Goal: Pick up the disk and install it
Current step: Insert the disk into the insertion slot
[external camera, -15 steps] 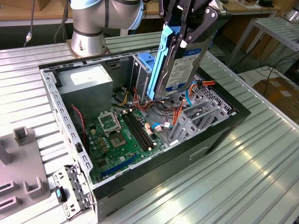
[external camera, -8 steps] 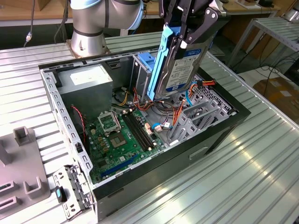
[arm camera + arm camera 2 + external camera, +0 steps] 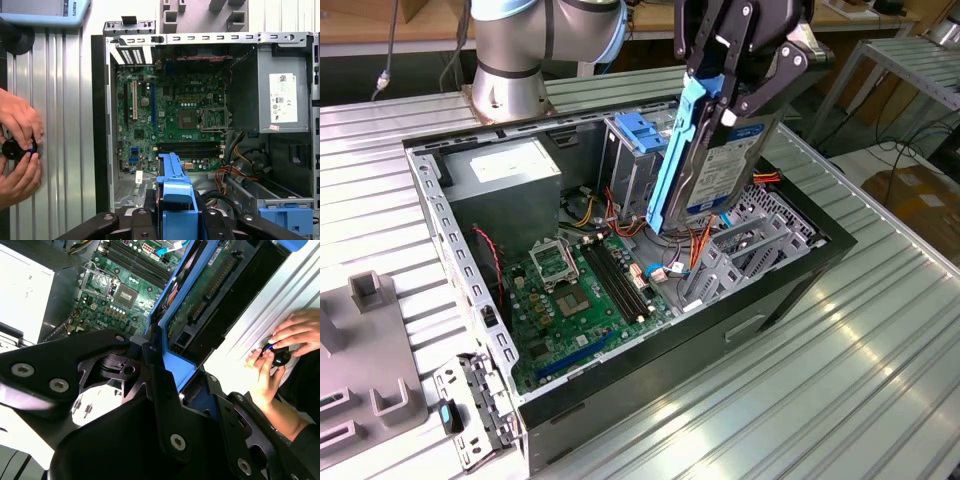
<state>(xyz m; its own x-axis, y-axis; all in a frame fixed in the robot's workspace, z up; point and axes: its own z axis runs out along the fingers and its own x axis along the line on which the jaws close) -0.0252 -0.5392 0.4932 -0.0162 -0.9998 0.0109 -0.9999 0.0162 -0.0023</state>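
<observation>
End effector: the end effector [image 3: 725, 100] was seen clamped on the disk, its black fingers [image 3: 775, 75] pressed against the upper part of the drive; in both wrist views [image 3: 175, 372] [image 3: 175, 220] the blue rail was gripped between them.
Disk: the disk [image 3: 720, 170] was held on edge and slightly tilted above the open computer case [image 3: 450, 240], at about 1 o'clock from the case's middle in the exterior view; its labelled face was turned toward 4 o'clock.
Blue side rail: the rail [image 3: 670, 160] was seen running down the disk's 9 o'clock edge.
Disk's lower end: it was seen just beside the drive cage [image 3: 625, 170]; whether anything was touched could not be told.
Blue latch: it [image 3: 638, 128] was seated on top of the cage.
Motherboard: the green board [image 3: 580, 290] was exposed at 7 o'clock from the disk.
Power supply: the grey box [image 3: 505, 170] was placed at 9 o'clock from the disk.
Table: the case was carried by a ribbed metal table [image 3: 800, 400].
Hands: in the first wrist view a person's two hands [image 3: 20, 145] were closed around a small black object [image 3: 11, 149] on the table outside the case.
</observation>
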